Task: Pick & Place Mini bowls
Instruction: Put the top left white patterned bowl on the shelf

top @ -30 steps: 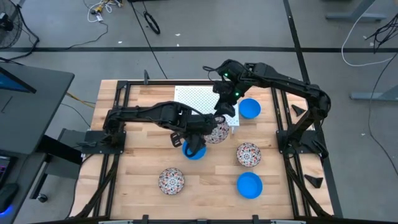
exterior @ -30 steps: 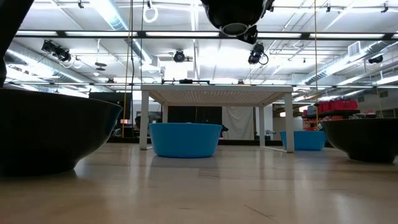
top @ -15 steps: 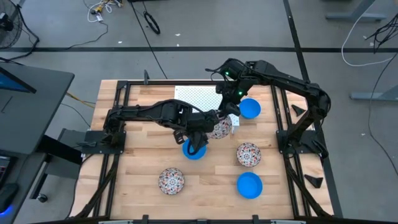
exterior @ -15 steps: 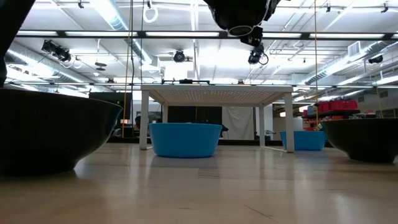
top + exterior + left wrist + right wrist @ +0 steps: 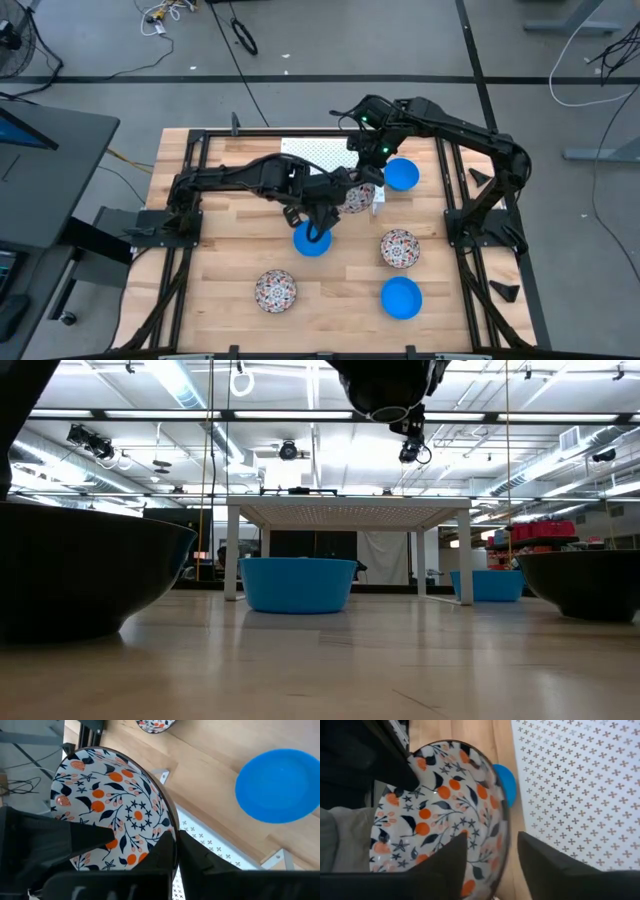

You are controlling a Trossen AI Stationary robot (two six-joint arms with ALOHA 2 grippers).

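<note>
My left gripper [image 5: 338, 196] is shut on a white mini bowl with red-and-dark flowers [image 5: 356, 197], held in the air at the white perforated rack's [image 5: 318, 160] right corner. My right gripper [image 5: 371, 178] is open just beyond it. In the right wrist view its fingers [image 5: 445, 862] stand one over the bowl's inside [image 5: 435, 820] and one outside the rim, and I see no touch. A blue bowl [image 5: 312, 240] rests on the table below my left wrist. Another blue bowl [image 5: 402, 174] sits right of the rack. My left gripper [image 5: 147, 834] pinches the floral bowl's rim [image 5: 172, 837], one finger [image 5: 85, 837] inside the bowl and one [image 5: 200, 860] outside its wall. The fingers come from the table's left. The bowl is lifted clear, its dark underside [image 5: 385, 385] high above the table in the low view.
Two more floral bowls [image 5: 399, 248] [image 5: 276, 290] and a third blue bowl [image 5: 401, 297] sit toward the near edge. The rack stands on legs [image 5: 232, 550] over the far middle. A black frame [image 5: 190, 190] runs along the table's sides.
My left gripper has carried the floral bowl a short way toward the far edge and the right, closer to the rack's corner and to my right gripper. The right gripper has barely shifted.
</note>
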